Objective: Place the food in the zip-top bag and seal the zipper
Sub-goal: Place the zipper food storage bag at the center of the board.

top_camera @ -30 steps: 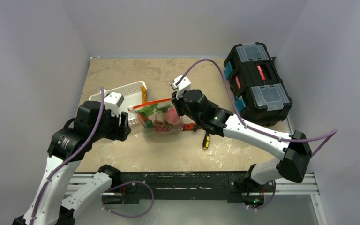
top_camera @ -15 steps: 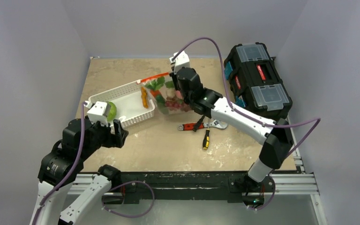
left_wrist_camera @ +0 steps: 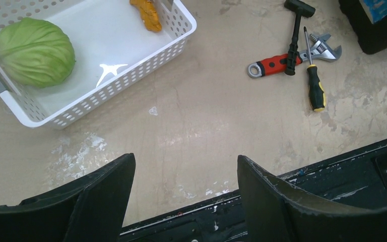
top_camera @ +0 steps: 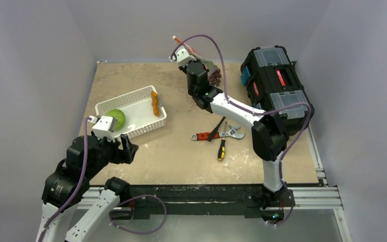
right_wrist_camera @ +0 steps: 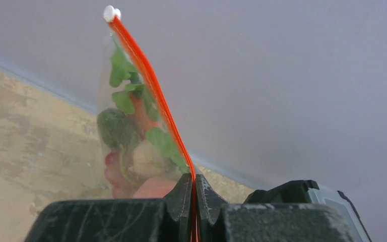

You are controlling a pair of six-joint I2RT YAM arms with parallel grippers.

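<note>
My right gripper (top_camera: 200, 65) is raised near the back wall, shut on the red-orange zipper (right_wrist_camera: 146, 75) of the zip-top bag (right_wrist_camera: 131, 146). The clear bag hangs from it with food inside: leafy greens, a carrot, red grapes and a pink peach. From above, the bag (top_camera: 213, 75) shows beside the wrist. A green cabbage (top_camera: 115, 119) (left_wrist_camera: 35, 50) and a small orange piece (top_camera: 154, 103) (left_wrist_camera: 148, 12) lie in the white basket (top_camera: 140, 126). My left gripper (top_camera: 126, 150) (left_wrist_camera: 186, 171) hangs open and empty over the table's near edge.
A red-handled wrench (top_camera: 204, 135), a hammer (left_wrist_camera: 295, 30) and a yellow-tipped screwdriver (top_camera: 221, 150) lie crossed at mid-table. A black toolbox (top_camera: 277, 91) stands at the back right. The basket's front wall (left_wrist_camera: 101, 96) is just ahead of my left gripper.
My right arm has swung the bag up and away from mid-table toward the back wall. The left arm has moved only a little to the near left, its jaws wider.
</note>
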